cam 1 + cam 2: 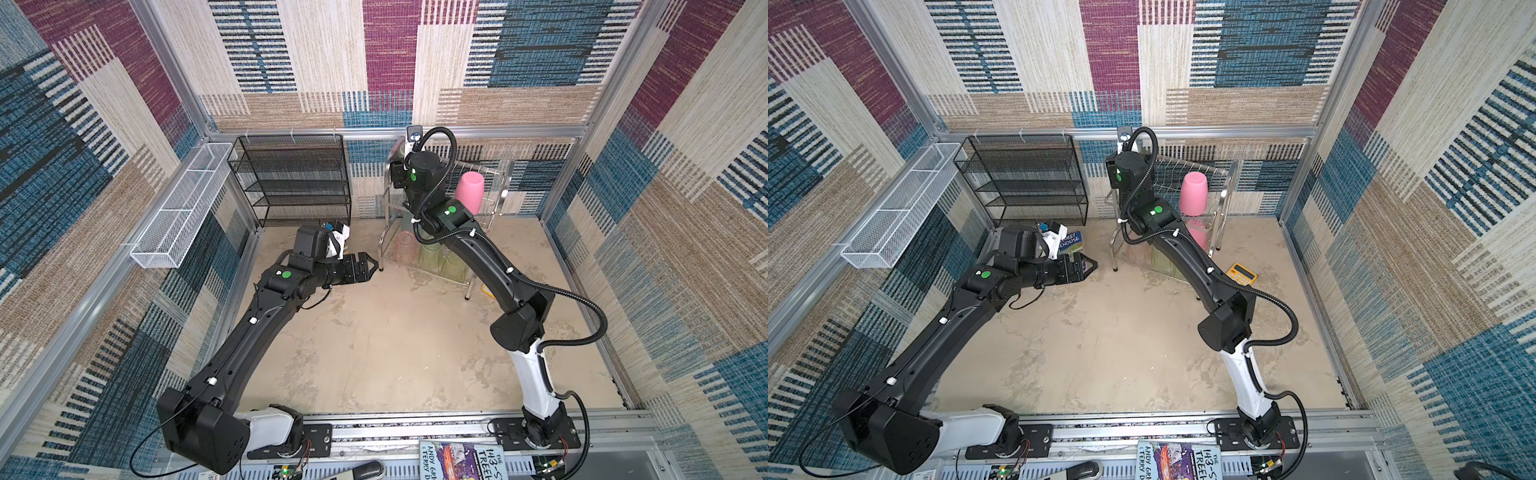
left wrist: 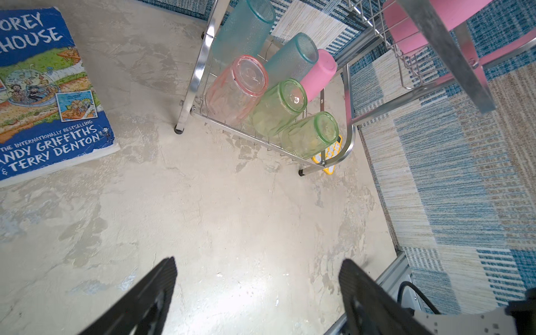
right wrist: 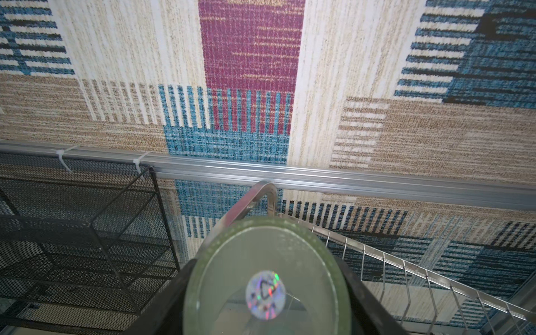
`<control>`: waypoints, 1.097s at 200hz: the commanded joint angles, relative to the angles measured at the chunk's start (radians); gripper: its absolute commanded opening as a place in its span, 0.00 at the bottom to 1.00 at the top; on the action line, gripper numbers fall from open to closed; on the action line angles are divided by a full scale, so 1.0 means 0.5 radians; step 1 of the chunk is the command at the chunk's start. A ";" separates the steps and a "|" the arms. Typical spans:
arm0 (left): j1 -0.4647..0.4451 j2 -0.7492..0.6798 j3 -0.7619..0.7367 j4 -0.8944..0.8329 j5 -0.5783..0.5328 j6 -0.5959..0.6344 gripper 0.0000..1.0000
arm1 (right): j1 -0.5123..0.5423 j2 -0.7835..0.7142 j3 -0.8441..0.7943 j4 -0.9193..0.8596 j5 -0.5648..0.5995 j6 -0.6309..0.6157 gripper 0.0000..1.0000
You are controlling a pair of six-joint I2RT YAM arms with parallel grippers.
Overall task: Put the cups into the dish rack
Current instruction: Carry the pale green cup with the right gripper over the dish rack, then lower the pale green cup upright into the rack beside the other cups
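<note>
Showing right gripper (image 3: 266, 293) clamped on yellow-green cup (image 3: 261, 249): right wrist view alone; left gripper (image 2: 258, 262) spread, empty.

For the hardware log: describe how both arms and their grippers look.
Both the left arm and right arm are black-shelled, white near the base, with round green stickers and white clips. A ribbed black conduit loops along the right one; a thin black cable hangs by the left. The left gripper and right gripper have black fingers.
</note>
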State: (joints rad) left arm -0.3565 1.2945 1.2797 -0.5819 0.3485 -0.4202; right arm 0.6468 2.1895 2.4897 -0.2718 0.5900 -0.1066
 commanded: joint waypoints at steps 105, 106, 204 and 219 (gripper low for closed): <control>-0.017 -0.089 -0.209 0.245 -0.001 0.126 0.91 | -0.173 0.139 0.009 -0.009 -0.182 0.032 0.56; -0.017 -0.089 -0.209 0.246 -0.003 0.126 0.91 | -0.175 0.141 0.009 -0.009 -0.182 0.032 0.56; -0.020 -0.089 -0.252 0.281 -0.016 0.106 0.90 | -0.232 0.241 -0.016 -0.042 -0.277 0.112 0.57; -0.020 -0.088 -0.252 0.284 -0.013 0.104 0.90 | -0.232 0.253 -0.018 -0.048 -0.286 0.122 0.57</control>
State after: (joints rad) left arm -0.3668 1.2514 1.1568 -0.4625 0.3439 -0.3756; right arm 0.5285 2.3062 2.4836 -0.3111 0.4713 -0.0711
